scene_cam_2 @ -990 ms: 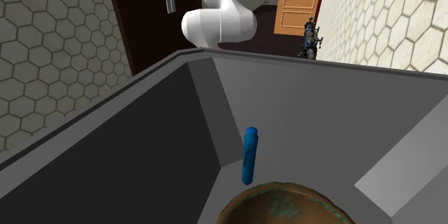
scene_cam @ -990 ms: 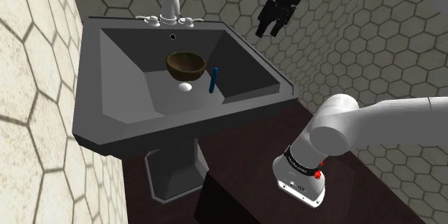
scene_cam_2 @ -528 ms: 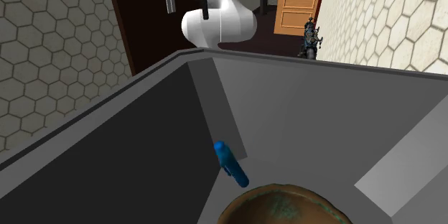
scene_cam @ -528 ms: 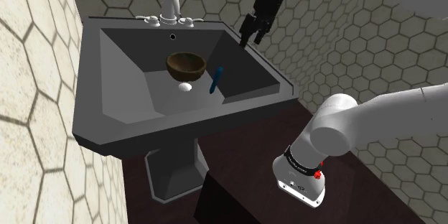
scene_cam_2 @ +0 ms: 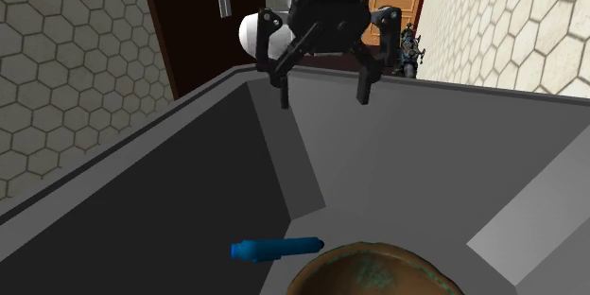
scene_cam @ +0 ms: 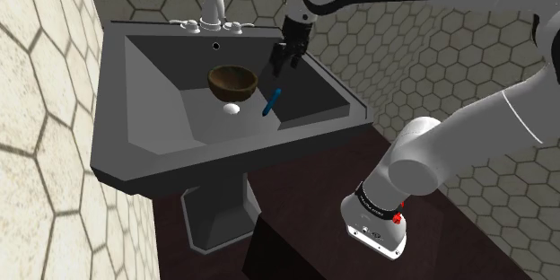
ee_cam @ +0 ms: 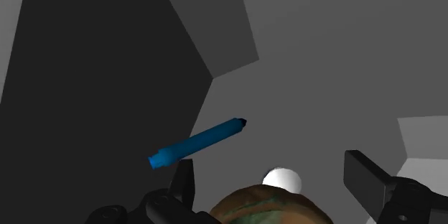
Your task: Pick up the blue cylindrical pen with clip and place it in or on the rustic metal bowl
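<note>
In the shoulder view the pincer (scene_cam: 278, 63) is hanging over the sink (scene_cam: 135, 169), fingers apart, just above the blue pen (scene_cam: 270, 101), which is lying in the basin beside the brown bowl (scene_cam: 232, 79); in the second exterior view the pen (scene_cam_2: 277, 248) is leaning from the basin floor against the side wall, near the bowl's rim; in the wrist view it is sitting beyond one finger (ee_cam: 183, 179), outside the gap; it is looking light, stiff, smooth and likely to roll, so clasping mid-barrel, across its length, is seeming wisest.
</note>
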You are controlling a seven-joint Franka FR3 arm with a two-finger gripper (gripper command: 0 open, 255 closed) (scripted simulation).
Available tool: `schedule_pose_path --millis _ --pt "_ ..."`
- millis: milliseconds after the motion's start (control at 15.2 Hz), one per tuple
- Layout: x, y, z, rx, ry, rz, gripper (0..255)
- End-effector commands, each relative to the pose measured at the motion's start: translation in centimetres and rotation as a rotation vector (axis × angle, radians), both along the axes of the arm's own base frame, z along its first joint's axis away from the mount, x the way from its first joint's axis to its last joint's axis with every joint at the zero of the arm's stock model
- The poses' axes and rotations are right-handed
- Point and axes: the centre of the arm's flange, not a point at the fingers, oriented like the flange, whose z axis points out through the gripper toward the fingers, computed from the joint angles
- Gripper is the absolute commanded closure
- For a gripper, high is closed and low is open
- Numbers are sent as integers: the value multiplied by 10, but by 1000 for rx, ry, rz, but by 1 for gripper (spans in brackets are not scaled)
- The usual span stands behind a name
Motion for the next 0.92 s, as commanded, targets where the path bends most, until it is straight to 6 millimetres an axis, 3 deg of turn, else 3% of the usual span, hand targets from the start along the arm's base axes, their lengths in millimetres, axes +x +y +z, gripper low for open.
schedule_pose_path --millis 0,264,858 --pt "15 6 -22 -19 13 22 0" --pt "48 16 -64 -54 38 63 0" --pt "48 14 -104 -54 38 63 0"
